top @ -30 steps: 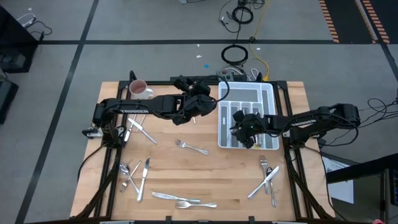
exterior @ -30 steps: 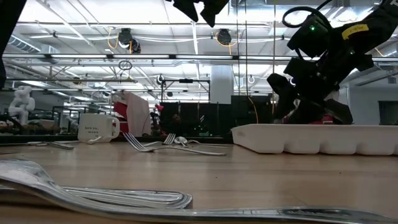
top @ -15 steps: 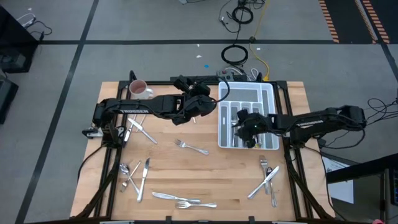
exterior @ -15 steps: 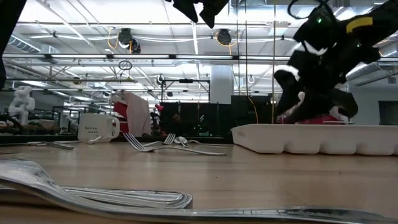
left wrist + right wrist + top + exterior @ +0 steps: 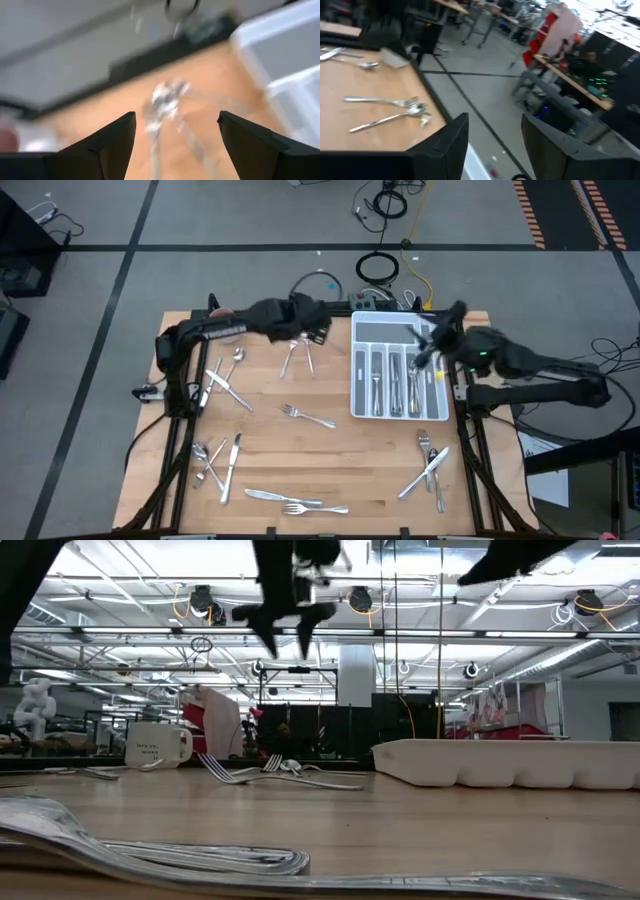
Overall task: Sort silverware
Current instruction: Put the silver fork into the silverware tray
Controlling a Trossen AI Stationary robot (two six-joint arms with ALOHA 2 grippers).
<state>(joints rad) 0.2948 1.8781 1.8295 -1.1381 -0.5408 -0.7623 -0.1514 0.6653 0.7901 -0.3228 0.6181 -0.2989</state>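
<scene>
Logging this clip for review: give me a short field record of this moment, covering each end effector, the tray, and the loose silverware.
left end effector: open, empty, above the table's far side beside two loose pieces
right end effector: open, empty, raised at the tray's right edge
tray: white, compartmented, several pieces already inside
silverware: forks, knives and spoons scattered across the table, mostly along the left side and near edge
mug: far left corner

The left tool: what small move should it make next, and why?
Probably lower the left tool onto the loose silverware lying just in front of it on the table. Its fingers stand wide apart and hold nothing, and the left wrist view looks straight at these pieces. The right tool is lifted above the tray.
</scene>
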